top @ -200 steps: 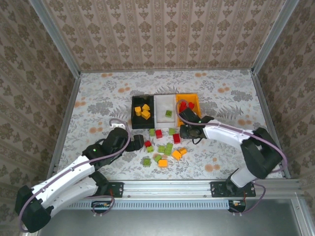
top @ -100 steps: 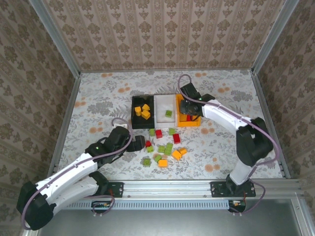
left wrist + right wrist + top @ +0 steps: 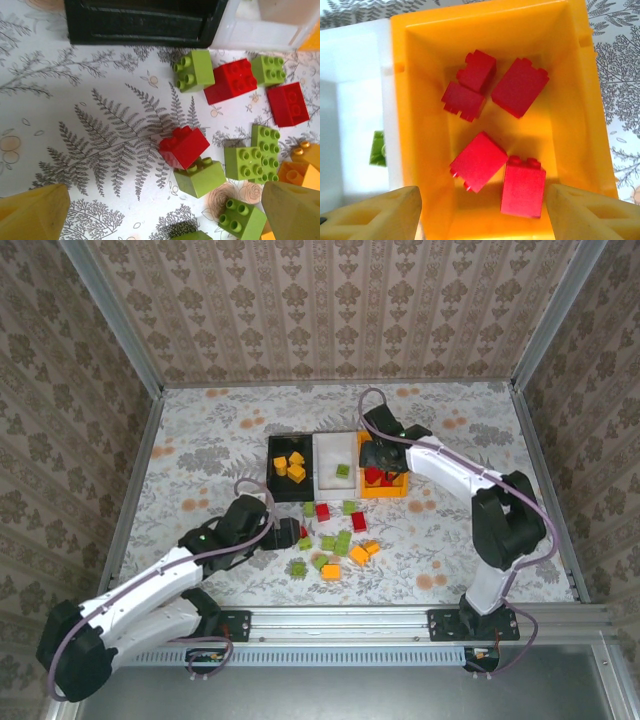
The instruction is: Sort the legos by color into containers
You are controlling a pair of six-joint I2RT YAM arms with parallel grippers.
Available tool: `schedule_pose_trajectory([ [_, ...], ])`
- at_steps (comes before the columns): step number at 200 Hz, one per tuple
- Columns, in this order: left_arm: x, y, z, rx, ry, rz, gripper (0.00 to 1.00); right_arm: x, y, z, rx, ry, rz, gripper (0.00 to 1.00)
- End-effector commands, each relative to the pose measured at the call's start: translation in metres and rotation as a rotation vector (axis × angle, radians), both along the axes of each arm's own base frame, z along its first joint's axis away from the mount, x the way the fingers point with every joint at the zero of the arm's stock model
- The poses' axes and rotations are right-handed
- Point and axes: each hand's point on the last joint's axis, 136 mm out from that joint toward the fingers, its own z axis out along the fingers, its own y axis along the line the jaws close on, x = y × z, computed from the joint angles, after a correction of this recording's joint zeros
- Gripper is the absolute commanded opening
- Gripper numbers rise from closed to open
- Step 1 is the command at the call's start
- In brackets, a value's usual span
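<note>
Five red legos (image 3: 479, 161) in orange bin (image 3: 425, 125); both jaws wide, empty. We judge them light, rigid; pinch flat sides.

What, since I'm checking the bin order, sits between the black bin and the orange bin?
The white bin sits between them, with one green brick inside it, as the top view shows.

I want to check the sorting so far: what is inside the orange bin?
Five red bricks lie inside the orange bin, none of another color. Its nearest corners, behind the right fingers, are hidden.
</note>
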Motion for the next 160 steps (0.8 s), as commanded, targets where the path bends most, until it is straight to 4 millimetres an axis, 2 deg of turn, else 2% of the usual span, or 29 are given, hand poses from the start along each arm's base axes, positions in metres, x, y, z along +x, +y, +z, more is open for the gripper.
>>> schedule_pose_trajectory([
  [1, -0.011, -0.02, -0.002, -0.005, 0.04, -0.121, 1.0, -0.027, 0.007, 0.016, 0.031, -0.011, 0.042, 0.69],
  [27, -0.034, -0.029, -0.024, 0.097, 0.112, -0.216, 0.99, -0.051, 0.001, 0.011, 0.042, -0.002, 0.04, 0.69],
  [64, -0.058, -0.031, -0.05, 0.186, 0.167, -0.257, 0.89, -0.07, -0.012, 0.01, 0.055, -0.012, 0.02, 0.7],
  [130, -0.073, -0.038, -0.075, 0.29, 0.206, -0.316, 0.74, -0.069, -0.015, 0.026, 0.07, -0.058, 0.014, 0.7],
  [160, -0.074, -0.032, -0.083, 0.339, 0.22, -0.315, 0.61, -0.067, -0.016, 0.03, 0.072, -0.07, 0.012, 0.7],
])
